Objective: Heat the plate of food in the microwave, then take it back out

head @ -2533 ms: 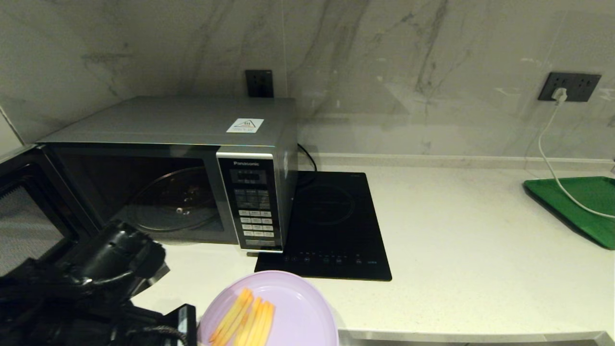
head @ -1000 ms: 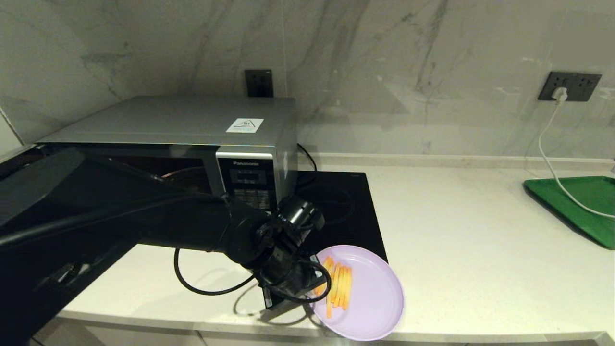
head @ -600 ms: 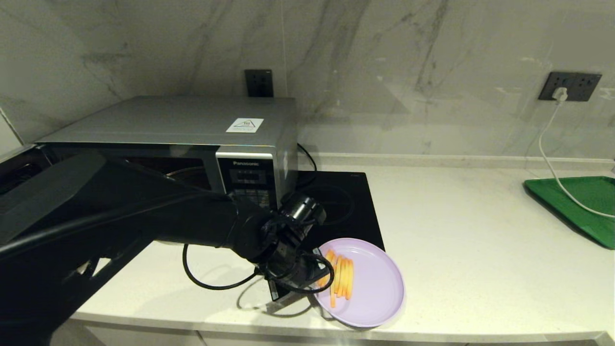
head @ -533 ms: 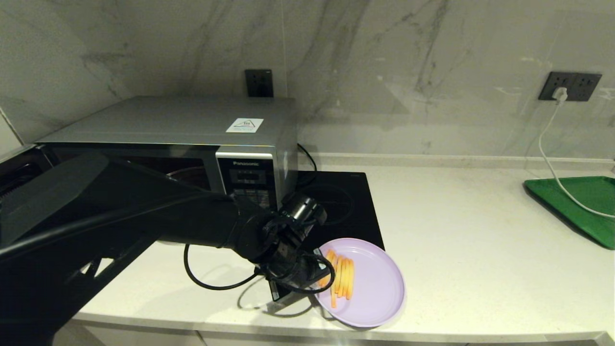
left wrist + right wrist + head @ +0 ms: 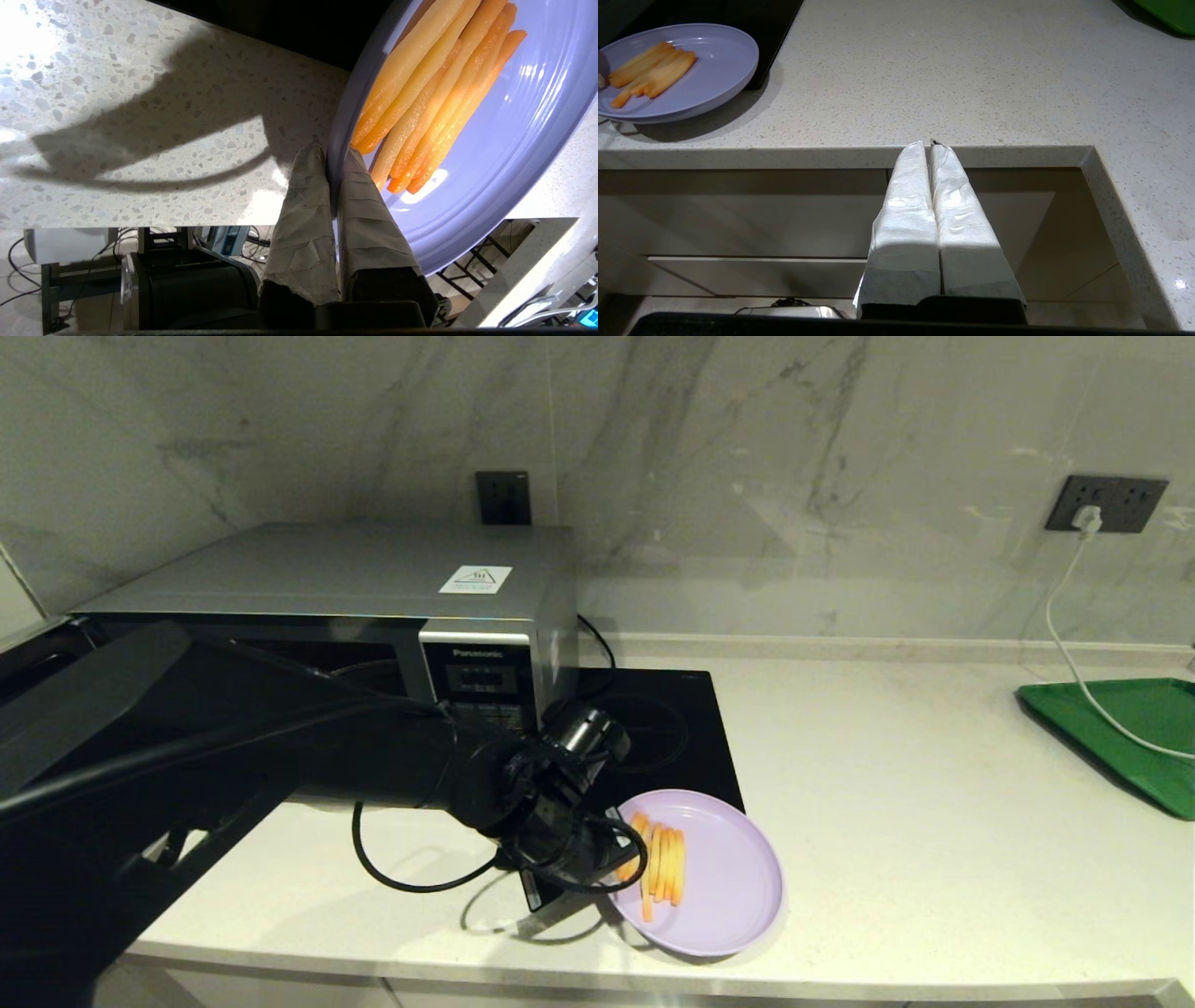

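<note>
The speckled white counter (image 5: pixel 915 821) carries everything, with the silver-grey Panasonic microwave (image 5: pixel 373 588) standing at its back, beyond and to the left of the left jaws (image 5: pixel 624 870). Just behind those jaws the flat black induction cooktop (image 5: pixel 667 737) lies against the microwave's right side. A green tray (image 5: pixel 1134 733) is seen well apart from the jaws, at the counter's far right. The pale lilac plate of food (image 5: pixel 724 877) is held near the counter's front edge, its far rim over the cooktop's front corner. The plate's left rim is pinched between the closed left jaws, one finger above it and one below, as the left wrist view shows. The orange-yellow fries (image 5: pixel 658 863) lie on the plate just beside the jaws. The right jaws (image 5: pixel 932 145) are pressed shut on nothing, parked just above the counter's front edge.
</note>
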